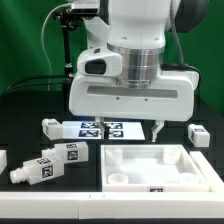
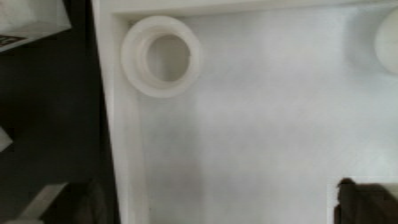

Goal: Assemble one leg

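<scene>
My gripper is open and empty, and hangs close above the large white tray-like panel. Its dark fingertips show at the two lower corners of the wrist view, with only bare panel between them. A round corner hole of the panel lies just ahead. In the exterior view one finger hangs over the panel's far edge. Two legs lie on the table at the exterior view's left of the panel, away from the gripper.
The marker board lies behind the panel. Another leg lies beside the marker board on the exterior view's left, and one more lies at the right. The black table shows beside the panel's rim.
</scene>
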Controlling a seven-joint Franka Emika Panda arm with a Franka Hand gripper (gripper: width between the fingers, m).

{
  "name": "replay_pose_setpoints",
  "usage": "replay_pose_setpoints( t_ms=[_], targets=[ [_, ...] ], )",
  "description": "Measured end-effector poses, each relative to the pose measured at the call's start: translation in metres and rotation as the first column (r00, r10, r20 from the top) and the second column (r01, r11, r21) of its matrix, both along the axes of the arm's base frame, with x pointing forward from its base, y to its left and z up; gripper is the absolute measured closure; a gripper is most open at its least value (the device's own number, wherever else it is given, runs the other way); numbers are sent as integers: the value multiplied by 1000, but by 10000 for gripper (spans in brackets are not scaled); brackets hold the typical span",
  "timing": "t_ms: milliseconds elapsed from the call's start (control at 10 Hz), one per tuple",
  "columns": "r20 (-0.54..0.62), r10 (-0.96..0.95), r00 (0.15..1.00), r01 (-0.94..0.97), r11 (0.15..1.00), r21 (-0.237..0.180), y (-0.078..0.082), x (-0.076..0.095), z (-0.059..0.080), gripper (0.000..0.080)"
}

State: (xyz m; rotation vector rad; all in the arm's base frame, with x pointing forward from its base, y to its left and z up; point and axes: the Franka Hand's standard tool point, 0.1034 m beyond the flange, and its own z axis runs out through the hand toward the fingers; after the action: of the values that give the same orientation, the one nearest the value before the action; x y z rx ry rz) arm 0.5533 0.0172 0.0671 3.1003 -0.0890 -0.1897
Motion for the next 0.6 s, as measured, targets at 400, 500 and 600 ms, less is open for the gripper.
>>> replay_pose_setpoints(
  t_ms=[400,500,600],
  targets=[
    [23,-78,997,78,997,-1,75,-31,10,151],
    [8,-64,998,64,998,-16,92,-37,15,151],
    [10,-48,999,48,999,-7,92,-35,14,151]
  ],
)
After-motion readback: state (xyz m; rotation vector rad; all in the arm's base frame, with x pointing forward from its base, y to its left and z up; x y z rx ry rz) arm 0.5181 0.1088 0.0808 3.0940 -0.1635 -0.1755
